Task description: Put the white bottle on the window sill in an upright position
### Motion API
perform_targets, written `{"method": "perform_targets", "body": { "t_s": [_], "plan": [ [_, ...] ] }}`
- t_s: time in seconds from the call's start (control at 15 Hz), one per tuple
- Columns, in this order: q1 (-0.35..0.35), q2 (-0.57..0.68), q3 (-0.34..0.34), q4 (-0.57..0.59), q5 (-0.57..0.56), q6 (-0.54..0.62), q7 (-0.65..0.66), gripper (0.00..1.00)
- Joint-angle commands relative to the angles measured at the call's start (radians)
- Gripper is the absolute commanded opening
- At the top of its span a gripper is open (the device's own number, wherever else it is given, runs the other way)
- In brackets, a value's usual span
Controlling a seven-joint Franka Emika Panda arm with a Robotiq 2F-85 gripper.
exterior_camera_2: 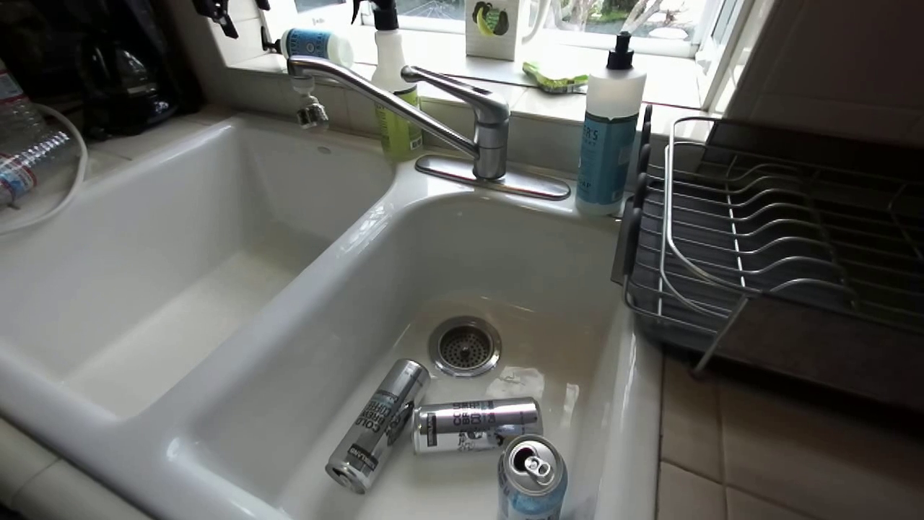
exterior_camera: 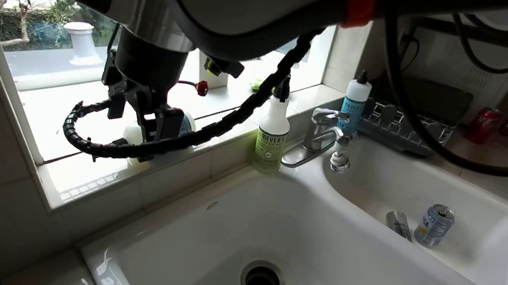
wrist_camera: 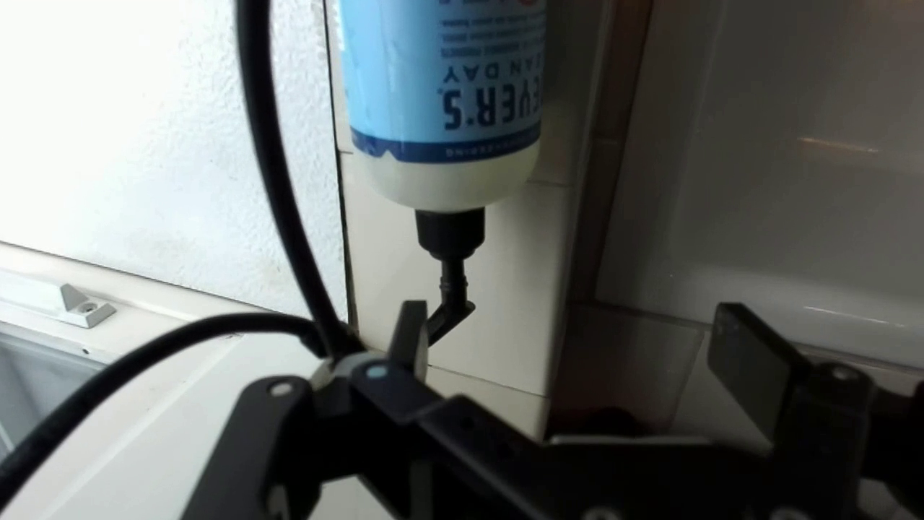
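The white bottle [exterior_camera_2: 317, 46] lies on its side on the window sill [exterior_camera_2: 437, 52], pump towards the coffee maker. In the wrist view the white bottle [wrist_camera: 447, 108] shows its blue label and black pump, the nozzle partly hidden behind a finger; it lies on the tiled front part of the sill [wrist_camera: 498, 310]. My gripper [wrist_camera: 570, 325] is open with nothing between its fingers, beyond the pump end of the bottle. In an exterior view the gripper [exterior_camera: 141, 119] hangs low over the sill [exterior_camera: 89, 183] and, with its cable, hides much of the bottle [exterior_camera: 187, 124].
A yellow-green spray bottle [exterior_camera: 272, 138] stands close to the sill. A similar upright blue-labelled pump bottle [exterior_camera_2: 610, 152] stands by the faucet [exterior_camera_2: 491, 137] and dish rack [exterior_camera_2: 751, 238]. A box [exterior_camera_2: 493, 32] and green packet [exterior_camera_2: 554, 78] are on the sill. Cans [exterior_camera_2: 476, 425] lie in the sink.
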Motion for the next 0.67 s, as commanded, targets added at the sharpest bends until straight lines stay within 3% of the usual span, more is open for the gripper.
{"method": "perform_targets", "body": {
  "t_s": [0.0, 0.27, 0.4, 0.6],
  "plan": [
    [0.003, 0.057, 0.008, 0.058, 0.003, 0.025, -0.032, 0.97],
    [0.006, 0.096, 0.006, 0.091, -0.003, 0.038, -0.048, 0.83],
    [0.007, 0.113, 0.005, 0.106, -0.005, 0.044, -0.054, 0.91],
    [0.011, 0.135, 0.002, 0.127, -0.011, 0.051, -0.061, 0.95]
  ]
}}
